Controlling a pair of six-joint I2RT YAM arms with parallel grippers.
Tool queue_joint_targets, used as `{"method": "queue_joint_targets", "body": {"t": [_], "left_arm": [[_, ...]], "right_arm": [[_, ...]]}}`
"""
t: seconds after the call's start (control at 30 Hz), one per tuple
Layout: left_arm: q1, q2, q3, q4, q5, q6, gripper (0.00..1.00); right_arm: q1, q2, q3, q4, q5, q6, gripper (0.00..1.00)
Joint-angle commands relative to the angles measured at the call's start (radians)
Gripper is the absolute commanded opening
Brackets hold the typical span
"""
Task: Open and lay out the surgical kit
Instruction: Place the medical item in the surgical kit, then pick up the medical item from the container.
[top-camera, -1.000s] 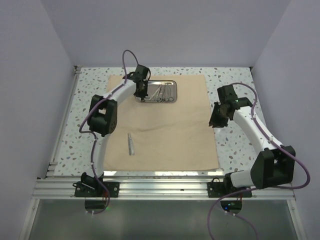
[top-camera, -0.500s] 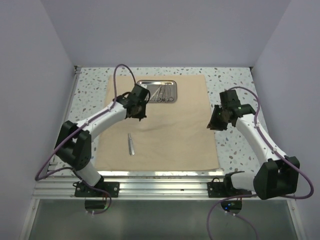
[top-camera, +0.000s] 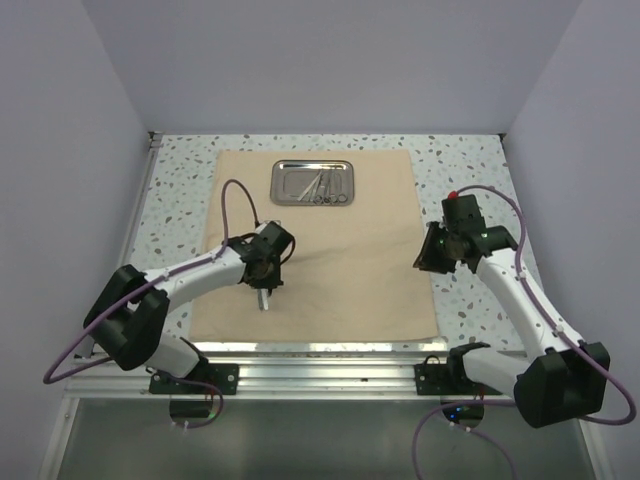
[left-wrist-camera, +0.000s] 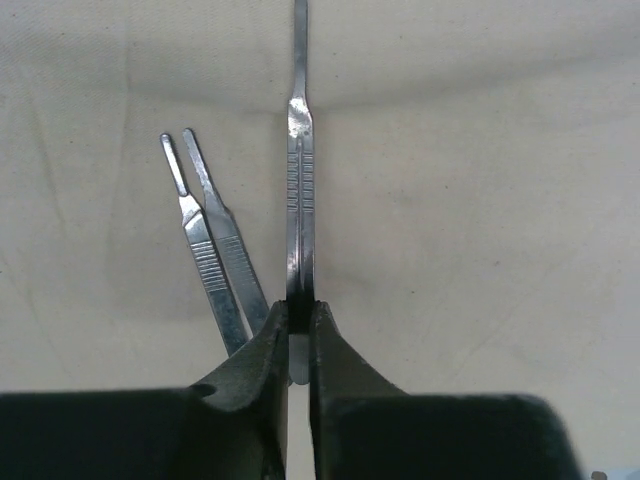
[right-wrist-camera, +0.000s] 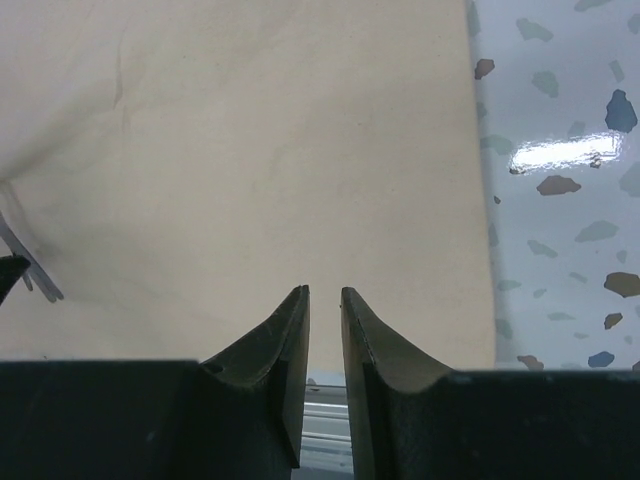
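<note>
An aluminium rail (top-camera: 320, 375) ran along the near edge, carrying both arm bases. Beyond it the beige cloth wrap (top-camera: 350, 260) lay spread flat on the speckled white table (top-camera: 170, 200). Over its near left part the left gripper (left-wrist-camera: 298, 315) clamped one scalpel handle (left-wrist-camera: 300, 180), just beside two more handles (left-wrist-camera: 215, 255) lying on the cloth. The right gripper (right-wrist-camera: 325, 292) hung over the cloth's right edge, fingers drawn almost together on nothing. The steel tray (top-camera: 275, 185) sat at the cloth's far end, slim instruments (top-camera: 318, 187) inside. Pale lilac walls (top-camera: 330, 60) enclosed three sides.

Tabletop (top-camera: 180, 180) — white, speckled with grey and brown flecks. One beige cloth (top-camera: 350, 265) lies spread flat directly on it, covering the middle — bare speckled margins left, right and far side.
</note>
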Motion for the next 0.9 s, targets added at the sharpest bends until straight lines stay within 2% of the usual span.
{"method": "queue_joint_targets", "body": {"t": [0.0, 0.07, 0.1, 0.17, 0.2, 0.23, 0.3, 0.37, 0.43, 0.47, 0.53, 0.63, 0.67, 0.7, 0.73, 0.77, 0.87], "left_arm": [[-0.027, -0.038, 0.002, 0.015, -0.029, -0.07, 0.1], [-0.035, -0.04, 0.014, -0.005, -0.032, -0.07, 0.32], [-0.038, -0.043, 0.023, -0.014, -0.042, -0.07, 0.5], [-0.039, -0.054, 0.066, -0.053, -0.061, -0.059, 0.63], [-0.038, -0.055, 0.087, -0.066, -0.082, -0.052, 0.71], [-0.038, -0.049, 0.148, -0.1, -0.096, -0.029, 0.74], [-0.035, -0.034, 0.266, -0.154, -0.125, 0.002, 0.79], [-0.009, -0.006, 0.345, -0.174, -0.113, 0.054, 0.81], [0.023, 0.011, 0.434, -0.169, -0.087, 0.115, 0.82], [0.074, 0.015, 0.458, -0.165, -0.044, 0.134, 0.82], [0.132, 0.037, 0.535, -0.182, 0.0, 0.169, 0.81], [0.201, 0.046, 0.569, -0.177, 0.028, 0.221, 0.8], [0.211, 0.049, 0.571, -0.175, 0.025, 0.232, 0.8], [0.218, 0.049, 0.563, -0.18, 0.022, 0.243, 0.79], [0.221, 0.051, 0.557, -0.182, 0.021, 0.257, 0.79], [0.224, 0.048, 0.546, -0.182, 0.02, 0.26, 0.78], [0.226, 0.012, 0.47, -0.142, 0.054, 0.263, 0.77]], "right_arm": [[0.005, -0.042, -0.017, -0.009, -0.016, 0.002, 0.24], [0.006, -0.033, -0.014, 0.021, -0.055, 0.004, 0.29], [0.005, -0.025, 0.003, 0.037, -0.076, 0.002, 0.39], [0.008, 0.015, 0.036, 0.079, -0.105, 0.002, 0.56], [0.009, 0.034, 0.084, 0.094, -0.123, 0.004, 0.69], [0.009, 0.054, 0.115, 0.116, -0.125, 0.002, 0.73], [0.015, 0.133, 0.218, 0.136, -0.122, 0.009, 0.78], [0.034, 0.238, 0.343, 0.169, -0.117, 0.015, 0.79], [0.057, 0.327, 0.44, 0.185, -0.091, 0.022, 0.79], [0.084, 0.373, 0.554, 0.177, -0.077, 0.024, 0.77], [0.114, 0.54, 0.692, 0.122, -0.041, 0.015, 0.75], [0.147, 0.77, 0.969, 0.036, -0.004, 0.005, 0.69], [0.149, 0.836, 1.038, 0.013, -0.001, 0.012, 0.63], [0.15, 0.895, 1.181, -0.011, 0.002, 0.025, 0.61], [0.152, 1.015, 1.26, -0.062, 0.006, 0.031, 0.61], [0.154, 1.073, 1.417, -0.082, 0.013, 0.035, 0.6], [0.16, 1.278, 1.678, -0.119, 0.035, 0.047, 0.59]]}}
